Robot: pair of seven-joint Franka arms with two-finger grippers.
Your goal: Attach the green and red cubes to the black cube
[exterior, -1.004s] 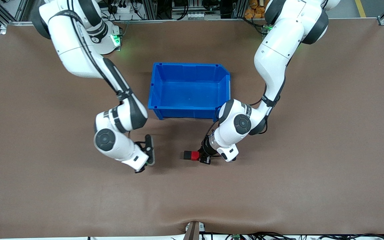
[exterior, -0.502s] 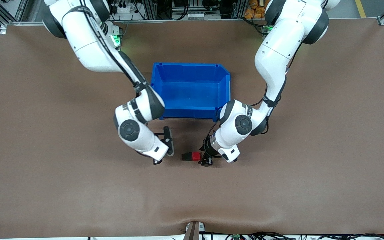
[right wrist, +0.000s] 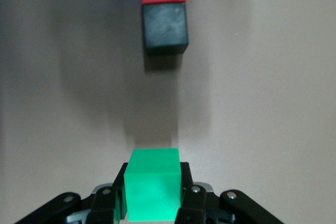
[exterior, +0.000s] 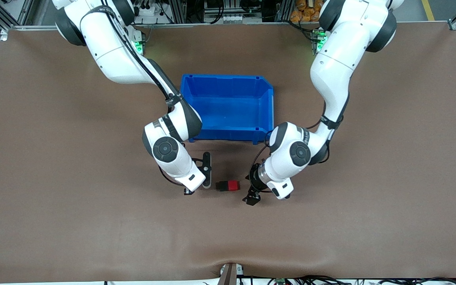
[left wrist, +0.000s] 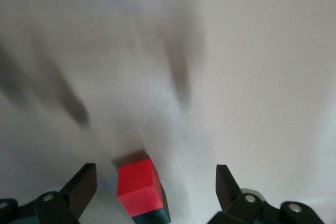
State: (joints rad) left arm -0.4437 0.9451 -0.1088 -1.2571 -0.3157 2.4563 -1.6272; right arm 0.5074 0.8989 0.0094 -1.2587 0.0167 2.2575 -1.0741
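Alignment of green to black is what the coming move turns on. Right gripper (right wrist: 153, 200), on the arm coming from the top corner at the right arm's end, is clenched on the green cube (right wrist: 154, 190), low over the table. At its 3 o'clock in the front view sits the black cube (exterior: 221, 185), apart from the green with a strip of bare table (exterior: 93, 221) between. The red cube (exterior: 234, 185) touches the black's 3 o'clock face, so the joined pair's long axis runs 9-to-3. In the right wrist view green, black and red line up almost straight, with the black's free face turned to the green. My read: red looks already attached and green is the step in hand. It calls for a straight push along that 9-to-3 axis, and any skew could shove the pair sideways. The blue bin (exterior: 265, 99) sits at 12 o'clock of the pair, near but not touching. Left gripper (exterior: 251, 196) hangs over the table at about 4 o'clock of the red cube, jaws spread and holding nothing. In its wrist view the red cube lies ahead of the spread fingers (left wrist: 79, 187), not touching them. The right arm is the one placed to act; the left has just let go of the red cube and is backing away.
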